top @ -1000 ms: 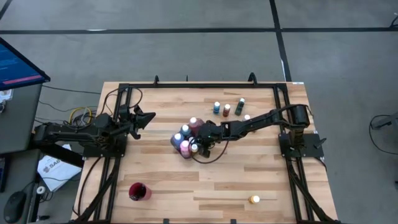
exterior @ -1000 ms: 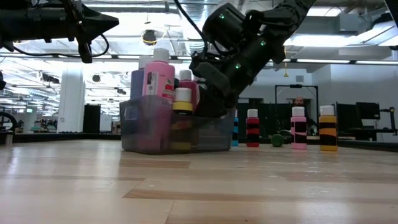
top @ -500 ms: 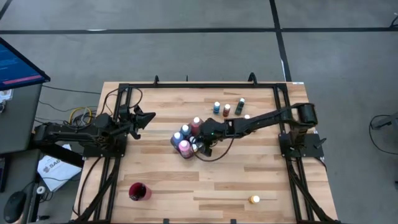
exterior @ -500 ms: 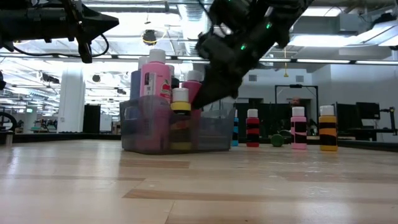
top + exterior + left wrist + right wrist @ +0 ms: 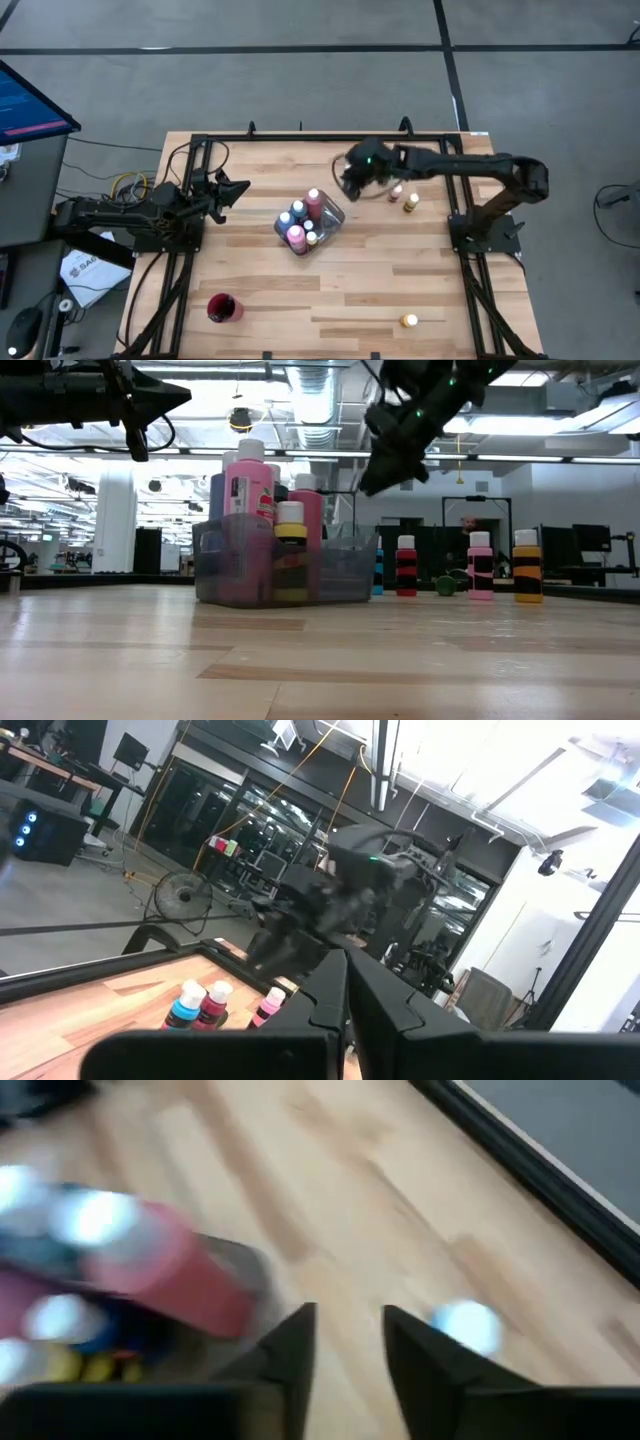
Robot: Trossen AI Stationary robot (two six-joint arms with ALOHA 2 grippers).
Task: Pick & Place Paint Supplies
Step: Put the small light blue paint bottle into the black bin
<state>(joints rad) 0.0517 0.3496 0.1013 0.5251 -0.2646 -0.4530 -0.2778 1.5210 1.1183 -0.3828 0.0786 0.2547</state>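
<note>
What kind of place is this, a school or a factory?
Probably a robot lab or workshop in a big open hall. Two dark robot arms are bolted to a framed wooden table, a ceiling of ducts and strip lights shows behind, and desks with screens stand beyond the paint bottles.

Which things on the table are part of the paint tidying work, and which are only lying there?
Part of the work:
- small paint bottles in the clear plastic bin
- row of standing bottles
- lone yellow bottle

Only lying there:
- dark red cup
</note>
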